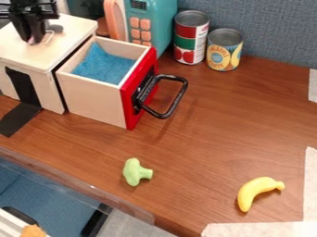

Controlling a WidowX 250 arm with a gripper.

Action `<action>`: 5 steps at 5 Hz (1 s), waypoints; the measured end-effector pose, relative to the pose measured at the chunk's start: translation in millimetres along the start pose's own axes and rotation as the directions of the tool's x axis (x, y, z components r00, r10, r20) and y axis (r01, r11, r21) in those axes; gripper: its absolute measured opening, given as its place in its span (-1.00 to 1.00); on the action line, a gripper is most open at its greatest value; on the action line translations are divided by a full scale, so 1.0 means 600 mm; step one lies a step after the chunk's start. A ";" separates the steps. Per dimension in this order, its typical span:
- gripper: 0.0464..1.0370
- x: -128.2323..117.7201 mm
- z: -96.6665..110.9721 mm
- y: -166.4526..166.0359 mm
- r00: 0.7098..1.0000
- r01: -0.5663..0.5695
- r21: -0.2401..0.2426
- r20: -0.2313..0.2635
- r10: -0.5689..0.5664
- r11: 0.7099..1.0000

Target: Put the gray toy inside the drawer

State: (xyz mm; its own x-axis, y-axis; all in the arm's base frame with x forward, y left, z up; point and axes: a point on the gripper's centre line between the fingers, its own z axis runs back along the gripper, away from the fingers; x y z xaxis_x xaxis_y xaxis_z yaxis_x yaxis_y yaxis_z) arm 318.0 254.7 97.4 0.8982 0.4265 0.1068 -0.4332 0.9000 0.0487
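At the upper left, my black gripper (29, 33) hangs low over the light wooden top of the drawer cabinet (73, 28). Right beside it on that top is a small gray thing (55, 28), partly behind the gripper; its full shape is hidden, and I cannot tell whether the two touch. The drawer (96, 101) is pulled out to the right of the cabinet, with a red front, a black handle and a blue lining in its bottom. On the visible part of the lining lies no toy.
A teal and pink toy appliance (150, 23) stands behind the drawer, with two cans (191, 39) to its right. Green toy broccoli (135, 172) lies at front centre, and a yellow toy banana (257, 190) at front right. The table's edge (77, 187) runs along the lower left.
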 end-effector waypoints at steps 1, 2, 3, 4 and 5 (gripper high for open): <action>-0.89 -0.017 0.008 -0.041 0.999 0.035 -0.012 -0.007 -0.035 0.999; -0.93 -0.031 0.043 -0.127 0.993 0.114 -0.015 0.046 -0.113 0.993; -0.94 -0.057 0.079 -0.207 0.974 0.203 -0.004 0.104 -0.201 0.979; -0.94 -0.084 0.085 -0.276 0.958 0.264 0.007 0.115 -0.263 0.964; -0.94 -0.092 0.072 -0.266 0.970 0.224 0.016 0.092 -0.225 0.974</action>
State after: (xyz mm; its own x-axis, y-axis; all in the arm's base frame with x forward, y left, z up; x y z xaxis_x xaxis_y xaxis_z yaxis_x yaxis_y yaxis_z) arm 334.3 83.7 126.9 0.9617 0.2033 0.1840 -0.2221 0.9711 0.0876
